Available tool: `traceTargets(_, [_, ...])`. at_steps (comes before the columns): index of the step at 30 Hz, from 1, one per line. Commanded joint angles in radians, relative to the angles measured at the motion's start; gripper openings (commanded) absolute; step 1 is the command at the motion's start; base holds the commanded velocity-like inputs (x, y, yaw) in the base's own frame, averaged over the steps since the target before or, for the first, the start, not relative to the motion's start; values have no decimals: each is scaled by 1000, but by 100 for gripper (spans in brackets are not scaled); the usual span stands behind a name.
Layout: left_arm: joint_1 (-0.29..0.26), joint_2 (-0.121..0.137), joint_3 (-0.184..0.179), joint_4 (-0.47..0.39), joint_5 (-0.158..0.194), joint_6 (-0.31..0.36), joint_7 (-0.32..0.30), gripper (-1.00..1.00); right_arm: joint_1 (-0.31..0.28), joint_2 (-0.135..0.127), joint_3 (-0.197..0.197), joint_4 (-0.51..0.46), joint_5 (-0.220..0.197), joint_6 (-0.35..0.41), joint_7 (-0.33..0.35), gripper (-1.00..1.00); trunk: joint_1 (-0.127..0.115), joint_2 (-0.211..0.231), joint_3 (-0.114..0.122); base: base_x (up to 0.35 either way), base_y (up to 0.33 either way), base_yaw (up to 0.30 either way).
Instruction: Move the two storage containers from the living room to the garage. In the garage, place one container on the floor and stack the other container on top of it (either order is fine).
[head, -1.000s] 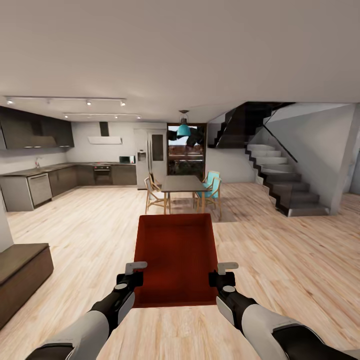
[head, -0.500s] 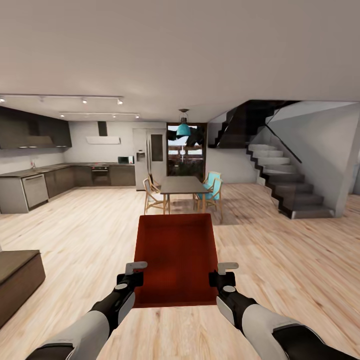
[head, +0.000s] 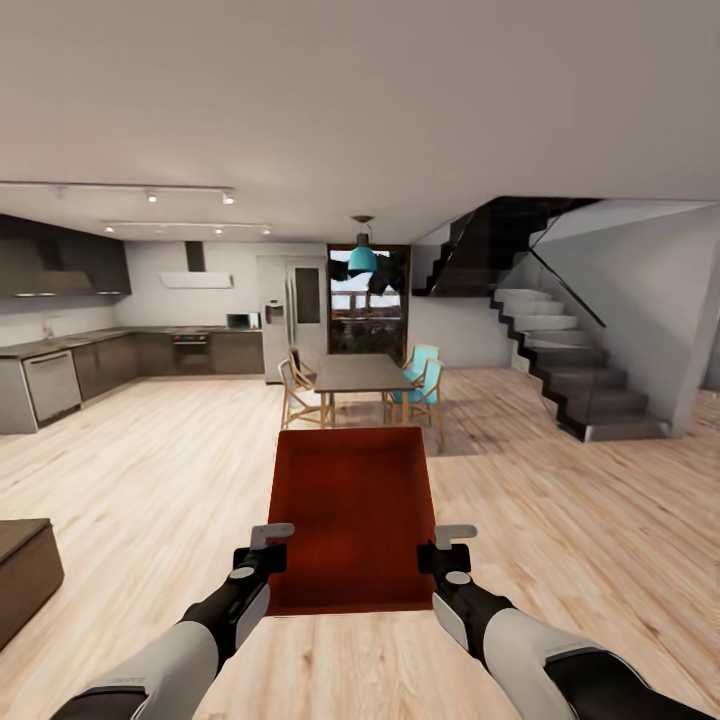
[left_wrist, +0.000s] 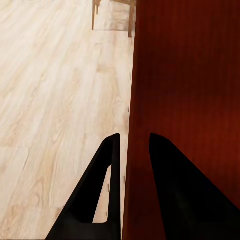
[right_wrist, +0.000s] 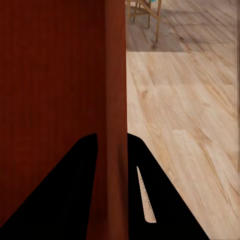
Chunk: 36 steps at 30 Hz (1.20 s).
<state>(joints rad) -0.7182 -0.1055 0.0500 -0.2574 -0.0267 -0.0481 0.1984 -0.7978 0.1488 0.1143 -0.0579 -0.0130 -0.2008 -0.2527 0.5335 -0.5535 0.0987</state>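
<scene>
Both claws (head: 272, 545) (head: 443, 548) apparently clamped, forward.

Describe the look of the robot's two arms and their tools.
Both arms have smooth pale grey forearm shells narrowing to glossy black wrists, each with a round grey cap on top. The left tool and the right tool carry a small light grey block above black bodies. Up close their fingers are flat, tapering and matte black.

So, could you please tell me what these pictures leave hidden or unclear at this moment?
- Underside of the storage container: head view, hidden by its own walls.
- Its far end: both wrist views, cut off by the frame edge.
- Low dark bench: head view, cut by the left edge.
- Small items on the kitchen counter: head view, too small.
- Left gripper and right gripper pad contact: dark silhouettes straddling each wall.
</scene>
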Motion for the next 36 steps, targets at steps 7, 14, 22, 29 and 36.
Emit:
traceTargets(7, [0, 18, 14, 4, 0, -3, 12, -100, -1, -1, -22, -2, 4, -25, -13, -100, 1, -1, 0, 324, 0, -270])
traceTargets(14, [0, 19, 14, 4, 1, -3, 12, -100, -1, 0, -22, -2, 4, -25, -13, -100, 1, -1, 0, 325, 0, -282])
traceTargets(22, [1, 19, 14, 4, 1, -2, 12, -100, -1, 0, -22, -2, 4, -25, -13, -100, 1, -1, 0, 326, 0, -283])
traceTargets(29, [0, 20, 15, 4, 1, 0, 12, -100, -1, 0, -22, -2, 4, -25, -13, -100, 1, -1, 0, 327, 0, -283])
traceTargets(36, [0, 20, 16, 4, 1, 0, 11, -100, -1, 0, -22, -1, 4, -25, -13, -100, 1, -1, 0, 330, 12, -283])
